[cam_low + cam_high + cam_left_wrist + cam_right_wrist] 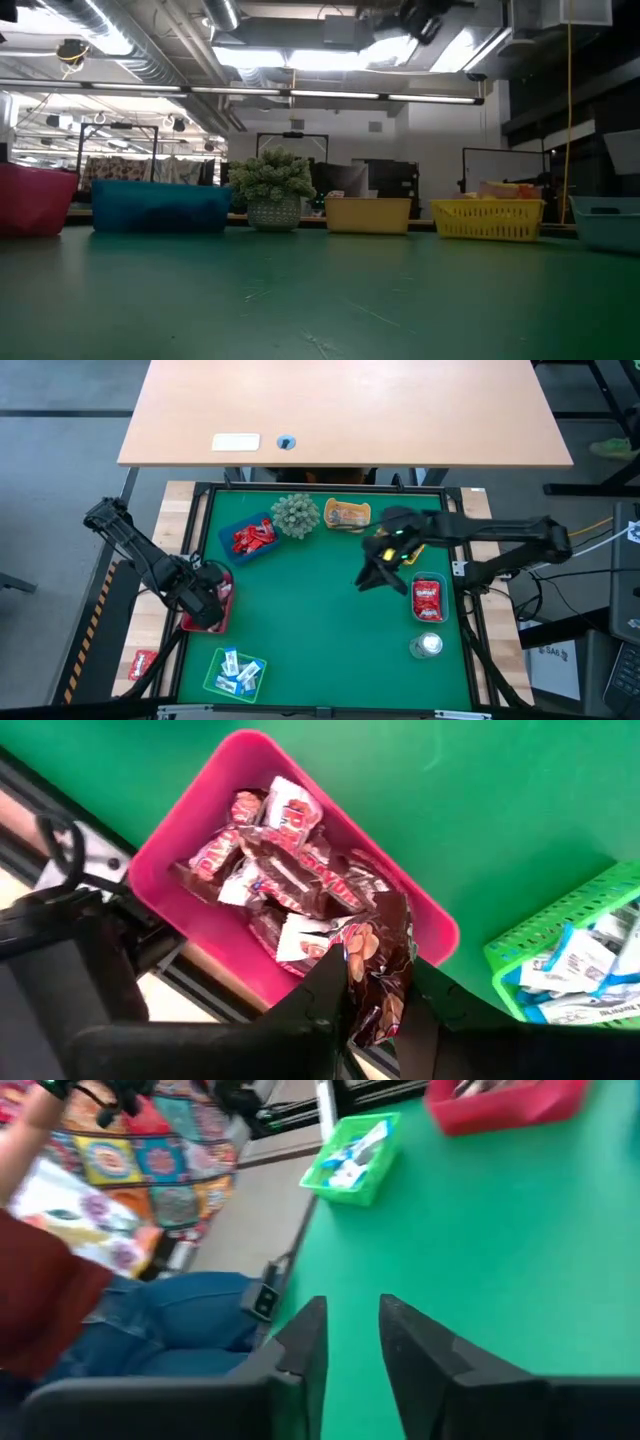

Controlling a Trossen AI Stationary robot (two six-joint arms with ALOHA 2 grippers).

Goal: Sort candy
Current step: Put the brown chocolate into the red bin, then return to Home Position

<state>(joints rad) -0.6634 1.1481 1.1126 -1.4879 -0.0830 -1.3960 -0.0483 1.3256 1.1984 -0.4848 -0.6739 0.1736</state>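
Brown-wrapped candy point(378, 970) is clamped in the left pincer point(375, 1005) above the pink tray point(200, 850).

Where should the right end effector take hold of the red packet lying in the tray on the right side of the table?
Probably from straight above, closing across the narrow width near its middle. The red packet lies flat and nearly fills the tray, so the walls would block a sideways approach. The right end effector is open and empty.
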